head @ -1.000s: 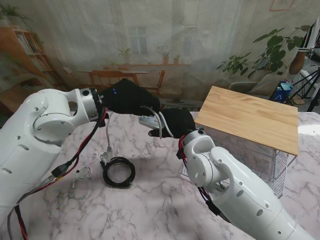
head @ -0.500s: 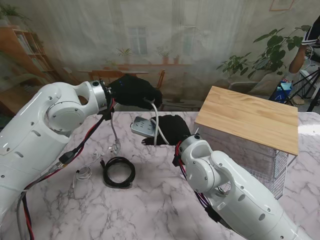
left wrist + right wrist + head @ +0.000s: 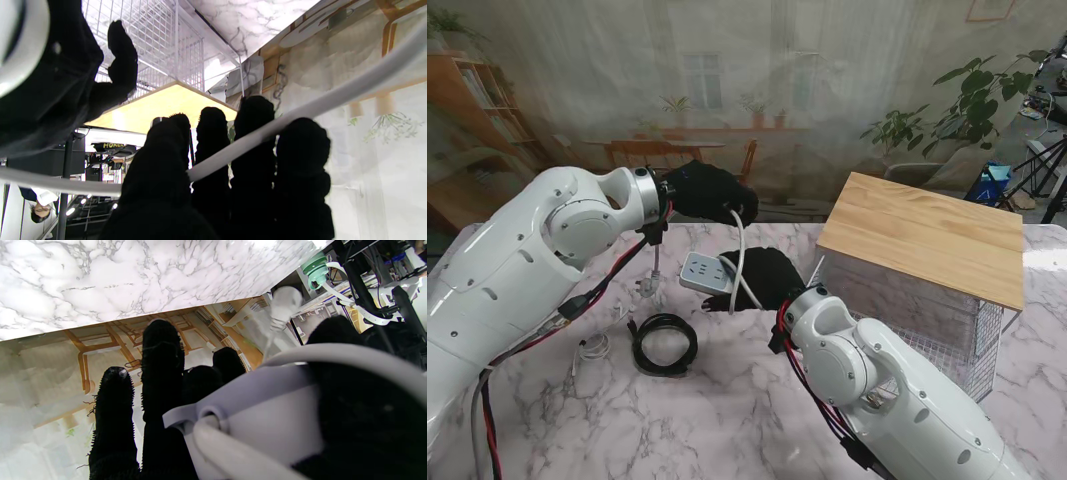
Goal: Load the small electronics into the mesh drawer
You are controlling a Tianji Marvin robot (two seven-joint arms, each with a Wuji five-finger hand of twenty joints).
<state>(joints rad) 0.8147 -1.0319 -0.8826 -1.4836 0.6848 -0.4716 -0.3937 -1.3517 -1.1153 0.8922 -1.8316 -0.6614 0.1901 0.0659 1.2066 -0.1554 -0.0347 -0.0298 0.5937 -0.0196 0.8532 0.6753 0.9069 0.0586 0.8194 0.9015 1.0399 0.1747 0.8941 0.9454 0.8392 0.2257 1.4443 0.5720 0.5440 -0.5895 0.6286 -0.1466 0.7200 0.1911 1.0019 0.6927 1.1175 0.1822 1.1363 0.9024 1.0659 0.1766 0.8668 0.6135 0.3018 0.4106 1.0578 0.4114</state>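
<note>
A white rectangular power strip (image 3: 707, 273) is held above the white marble counter (image 3: 727, 400) by the right robot hand (image 3: 767, 275), which is covered with a black glove. In the right wrist view the strip's body (image 3: 260, 413) is seen pressed against the palm, while the long fingers (image 3: 161, 350) are stretched out beside it and are not curled around it. The thick white cable (image 3: 738, 240) of the strip is gripped by the left robot hand (image 3: 710, 192), also in a black glove. In the left wrist view the cable (image 3: 267, 133) is seen passing between the closed fingers (image 3: 302, 150). The free end of the cable with its plug (image 3: 651, 285) hangs down from this hand over the counter.

A coiled black cable (image 3: 665, 343) and a thin white cable (image 3: 592, 347) are lying on the counter, nearer to me and to the left. The white wire mesh drawer unit with a light wooden top (image 3: 927, 235) is standing to the right of both hands.
</note>
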